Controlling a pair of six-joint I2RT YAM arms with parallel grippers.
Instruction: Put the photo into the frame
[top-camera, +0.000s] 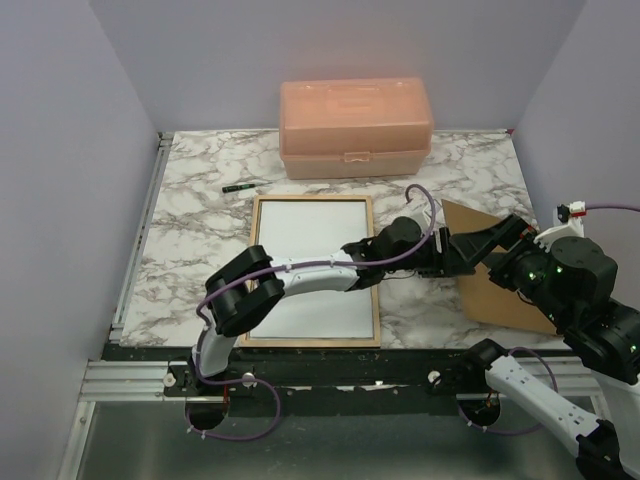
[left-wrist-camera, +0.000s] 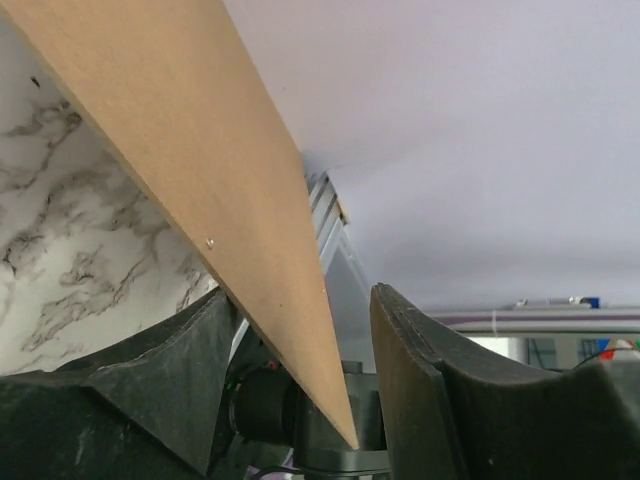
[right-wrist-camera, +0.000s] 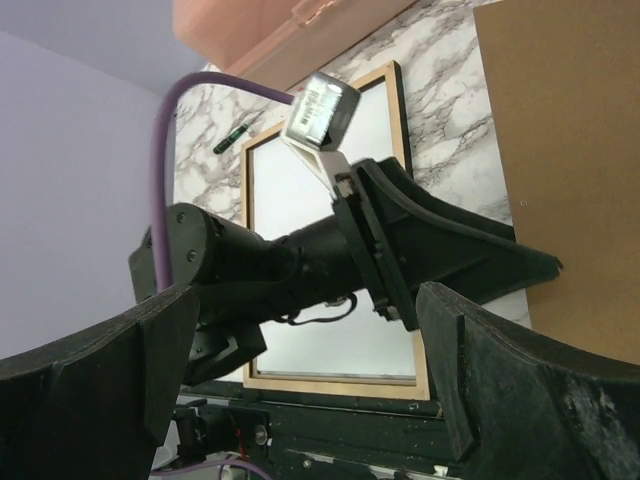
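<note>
Plainly the frame (top-camera: 312, 343) lies back-up in the middle of the table (top-camera: 190, 230) with its light wood showing. The white sheet filling it looks to be the photo (top-camera: 310, 250), face down. A pink box (top-camera: 355, 128) stands at the frame's twelve o'clock and a green pen (top-camera: 238, 187) at eleven. At its three o'clock the left hand (top-camera: 478, 252) straddles the edge of the brown backing panel (top-camera: 505, 290); its fingers (left-wrist-camera: 170, 390) are spread, one touching the board and the other standing off. Just beyond, the right hand (right-wrist-camera: 308, 292) gapes wide with nothing in it. The risk is a loose hold: the board may slip or swing, and a dragged corner could shove the photo askew. The hands are also close enough to knock together.
</note>
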